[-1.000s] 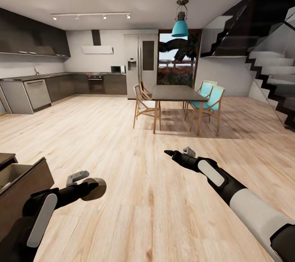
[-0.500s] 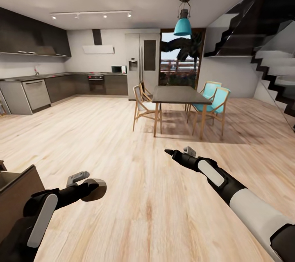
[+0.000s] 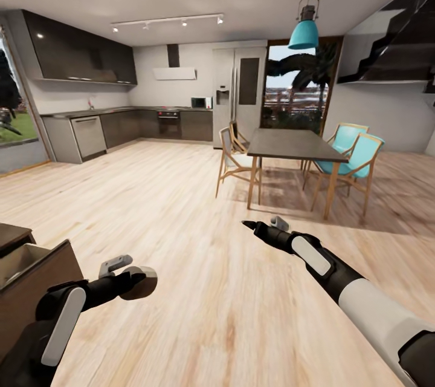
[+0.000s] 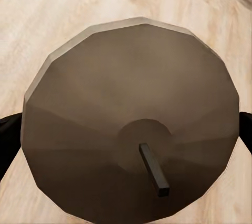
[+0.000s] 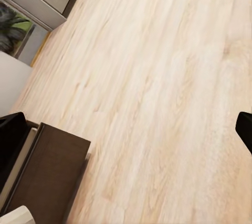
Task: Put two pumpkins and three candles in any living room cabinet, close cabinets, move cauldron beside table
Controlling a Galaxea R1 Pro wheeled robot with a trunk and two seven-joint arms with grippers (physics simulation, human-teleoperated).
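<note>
Open room, left gripper clamped on a candle.

Wood floor (image 3: 199, 290) runs to a dining table (image 3: 293, 144) with chairs (image 3: 356, 160). The cabinet (image 3: 33, 281) sits at the robot's left, one drawer (image 5: 44, 174) pulled open. The left gripper (image 3: 134, 281) grips a candle (image 4: 131, 124) above the floor beside that drawer. The right gripper (image 3: 249, 227) hovers empty, jaws wide open.

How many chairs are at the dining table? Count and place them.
4. Left of the dining table: near wooden chair, far wooden chair. Right: near teal chair, far teal chair. Others may hide behind.
</note>
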